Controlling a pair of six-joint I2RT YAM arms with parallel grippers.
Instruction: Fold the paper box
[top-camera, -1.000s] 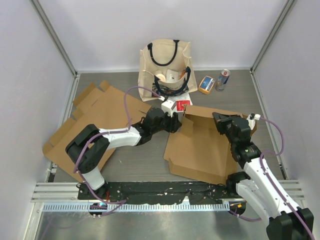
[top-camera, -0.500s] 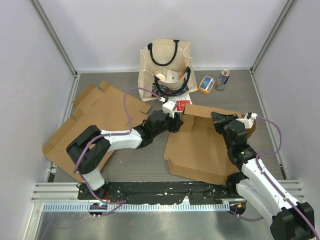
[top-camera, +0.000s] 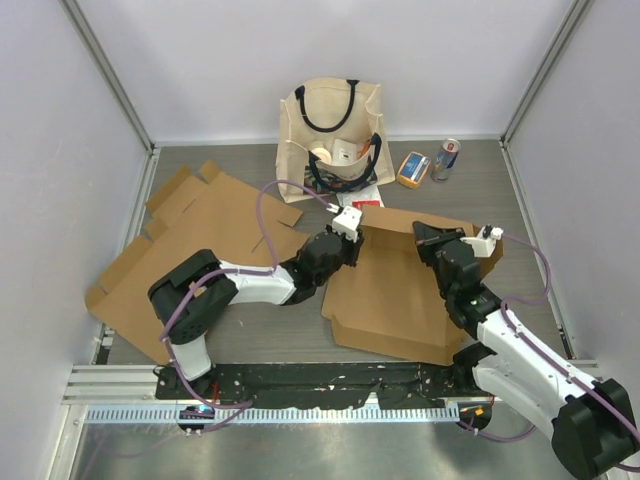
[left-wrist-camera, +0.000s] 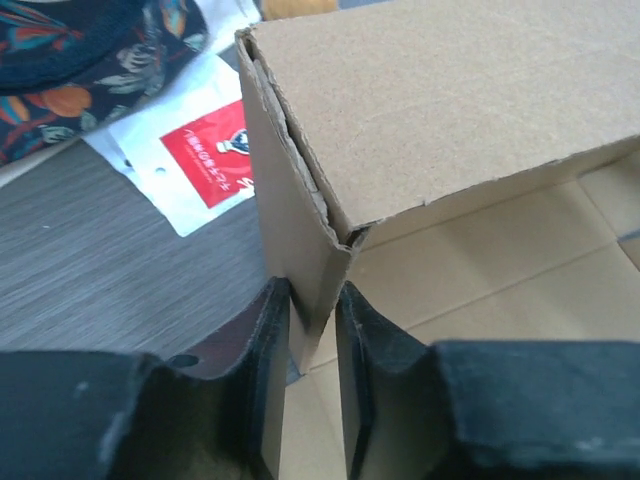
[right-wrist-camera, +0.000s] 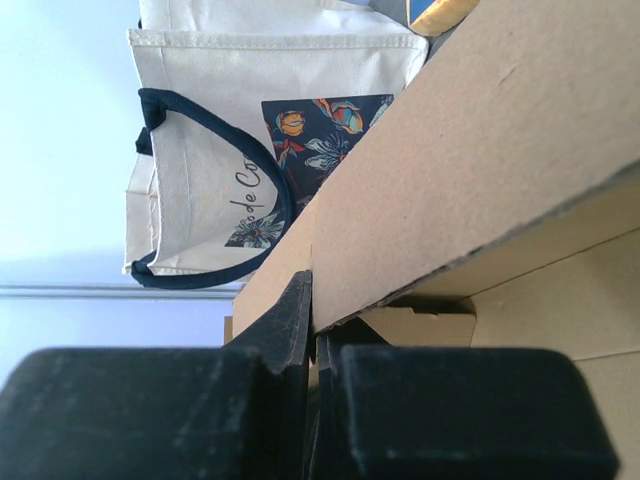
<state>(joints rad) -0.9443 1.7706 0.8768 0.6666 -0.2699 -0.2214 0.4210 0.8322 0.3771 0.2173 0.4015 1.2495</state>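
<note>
The brown paper box (top-camera: 385, 295) lies open in the middle of the table, its back wall raised. My left gripper (top-camera: 352, 246) is at the back left corner. In the left wrist view its jaws (left-wrist-camera: 313, 300) are closing on the corner fold of the box (left-wrist-camera: 450, 110), one finger on each side. My right gripper (top-camera: 426, 238) is at the right part of the raised back wall. In the right wrist view it (right-wrist-camera: 315, 320) is shut on the thin edge of that wall (right-wrist-camera: 480, 170).
A cream tote bag (top-camera: 335, 130) stands behind the box, with a white and red packet (top-camera: 365, 206) lying beside the box corner. A can (top-camera: 446, 158) and a yellow and blue packet (top-camera: 412, 168) sit at the back right. Another flat cardboard sheet (top-camera: 200, 240) lies at the left.
My left gripper has stayed at the box corner and its jaws have narrowed. My right gripper has shifted left with the back wall, and the box has slid slightly left.
</note>
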